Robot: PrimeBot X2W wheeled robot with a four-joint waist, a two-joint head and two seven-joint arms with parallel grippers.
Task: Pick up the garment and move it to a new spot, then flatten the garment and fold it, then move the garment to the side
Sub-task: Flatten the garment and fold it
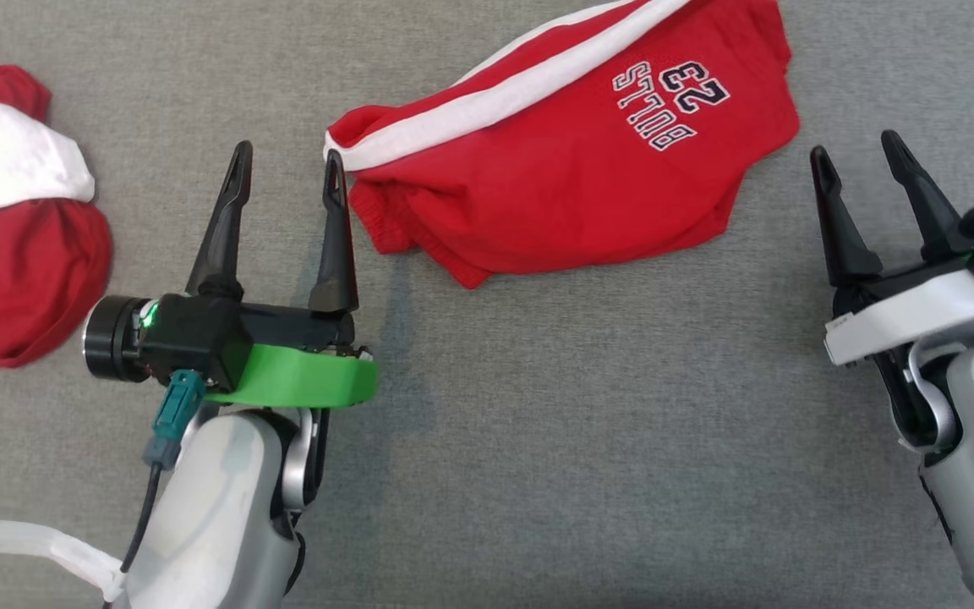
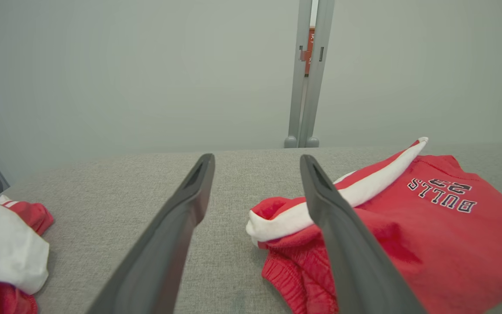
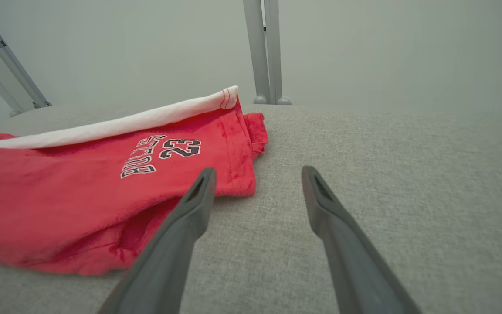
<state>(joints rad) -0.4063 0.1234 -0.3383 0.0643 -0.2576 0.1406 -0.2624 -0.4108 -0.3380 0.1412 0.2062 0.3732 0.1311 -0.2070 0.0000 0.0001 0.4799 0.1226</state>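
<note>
A red garment [image 1: 571, 161] with a white side stripe and "BULLS 23" lettering lies loosely folded on the grey surface, upper middle of the head view. My left gripper [image 1: 288, 169] stands open just left of its near corner, the right finger almost at the white-striped end [image 2: 277, 220]. The same garment [image 2: 408, 235] lies to the right in the left wrist view. My right gripper [image 1: 859, 152] is open beside the garment's right edge [image 3: 238, 174], holding nothing, a small gap from the cloth.
A second bundle of red and white cloth [image 1: 5, 211] lies at the far left, also seen as the bundle [image 2: 2, 248] in the left wrist view. A grey post [image 2: 307, 74] stands behind the far edge of the grey surface [image 1: 538, 423].
</note>
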